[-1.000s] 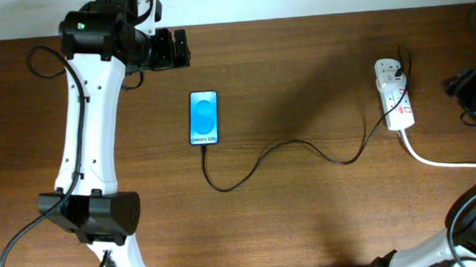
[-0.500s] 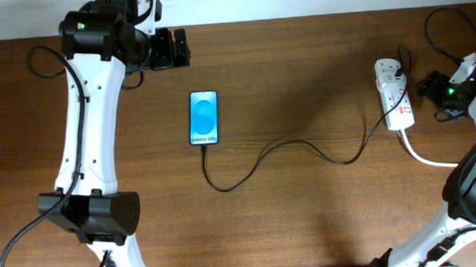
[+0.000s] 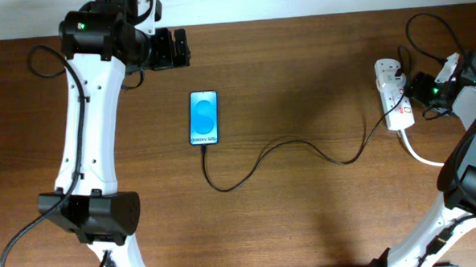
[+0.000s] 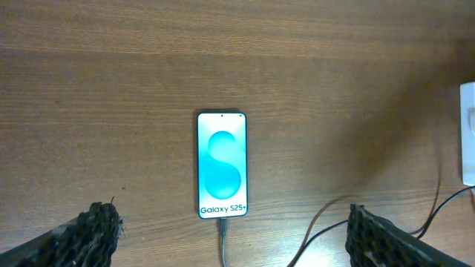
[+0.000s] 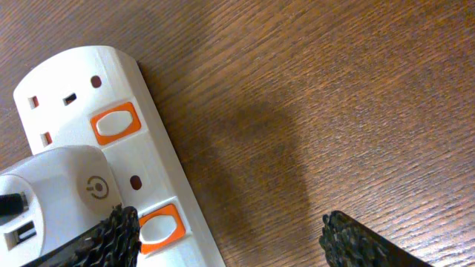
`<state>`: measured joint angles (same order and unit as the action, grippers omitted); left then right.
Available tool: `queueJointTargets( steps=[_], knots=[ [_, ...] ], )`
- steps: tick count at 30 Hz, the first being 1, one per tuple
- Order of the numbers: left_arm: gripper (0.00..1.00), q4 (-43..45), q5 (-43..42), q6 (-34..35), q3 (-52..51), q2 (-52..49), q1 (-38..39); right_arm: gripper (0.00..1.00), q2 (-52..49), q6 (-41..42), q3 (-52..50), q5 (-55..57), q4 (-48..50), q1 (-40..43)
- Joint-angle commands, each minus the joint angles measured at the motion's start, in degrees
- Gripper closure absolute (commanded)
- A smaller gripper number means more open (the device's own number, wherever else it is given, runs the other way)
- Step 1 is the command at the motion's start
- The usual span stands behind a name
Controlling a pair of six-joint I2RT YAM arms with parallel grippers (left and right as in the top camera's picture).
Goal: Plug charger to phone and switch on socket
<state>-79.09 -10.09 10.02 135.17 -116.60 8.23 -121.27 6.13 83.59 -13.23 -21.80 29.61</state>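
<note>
R claw (image 5: 226, 230) wide, one finger beside socket (image 5: 82, 96) switch (image 5: 165, 221); L claw (image 4: 234, 221) wide, above phone (image 4: 221, 165); charger (image 3: 287, 146) plugged into phone.

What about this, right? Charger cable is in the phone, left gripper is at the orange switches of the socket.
Wrong arm. The right gripper is at the orange switches of the socket, as the right wrist view shows. Charger cable is in the phone.

Matt brown wood-grain surface (image 5: 319, 81); smooth glossy white plastic socket (image 5: 78, 78); glossy-screened phone (image 4: 221, 165); rough, knurled black pads (image 5: 352, 239) on right pincer (image 5: 231, 241).
</note>
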Motion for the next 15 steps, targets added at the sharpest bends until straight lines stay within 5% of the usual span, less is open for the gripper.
queueJointTargets(
  steps=[1, 15],
  knots=[
    [0.0, 0.13, -0.59, -0.28, 0.5, 1.09, 0.0, 0.19, -1.11, 1.95, 0.96, 0.46, 0.24, -0.76],
    [0.01, 0.13, -0.59, -0.28, 0.5, 1.09, 0.0, 0.19, -3.72, 4.87, 0.96, -0.22, -2.64, -0.83]
  ],
)
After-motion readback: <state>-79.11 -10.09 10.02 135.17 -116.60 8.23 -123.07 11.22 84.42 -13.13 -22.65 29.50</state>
